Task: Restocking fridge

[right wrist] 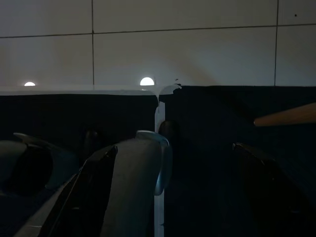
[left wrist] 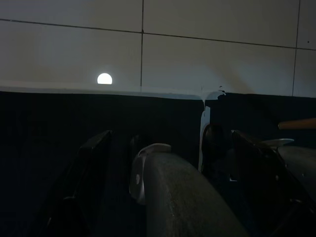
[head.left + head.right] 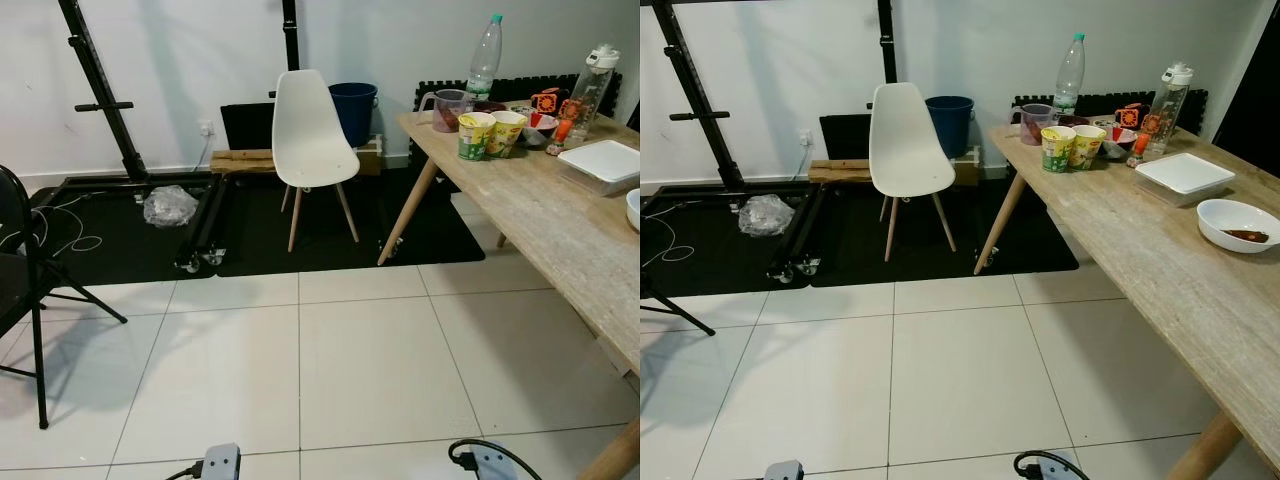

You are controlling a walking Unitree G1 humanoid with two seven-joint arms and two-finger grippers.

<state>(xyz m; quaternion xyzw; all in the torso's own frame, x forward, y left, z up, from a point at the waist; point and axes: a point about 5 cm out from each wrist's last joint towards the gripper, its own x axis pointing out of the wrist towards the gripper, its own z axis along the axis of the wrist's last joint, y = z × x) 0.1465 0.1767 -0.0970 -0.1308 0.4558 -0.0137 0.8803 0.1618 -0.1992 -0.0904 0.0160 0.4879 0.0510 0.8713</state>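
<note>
Both arms hang idle: left gripper [image 2: 168,182] and right gripper [image 1: 173,187] each show black fingers spread, holding nothing above a dark mat. Two yellow-green noodle cups [image 3: 1072,146] and a clear plastic bottle [image 3: 1068,68] stand on the rough-grained wooden table [image 3: 1160,270], beside a smooth white moulded chair [image 3: 902,140].

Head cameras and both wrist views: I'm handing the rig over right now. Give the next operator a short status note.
Left gripper and right gripper: both hang low over a dark mat, fingers apart, holding nothing.
Items: all on the wooden table to the robot's right. At its far end stand two yellow-green cups, a clear bottle with a green cap, a measuring jug and a sports bottle; nearer are a white lidded container and a white bowl.
Done: nothing picked up.
Left: turn to the table, collect items, find the fridge.
</note>
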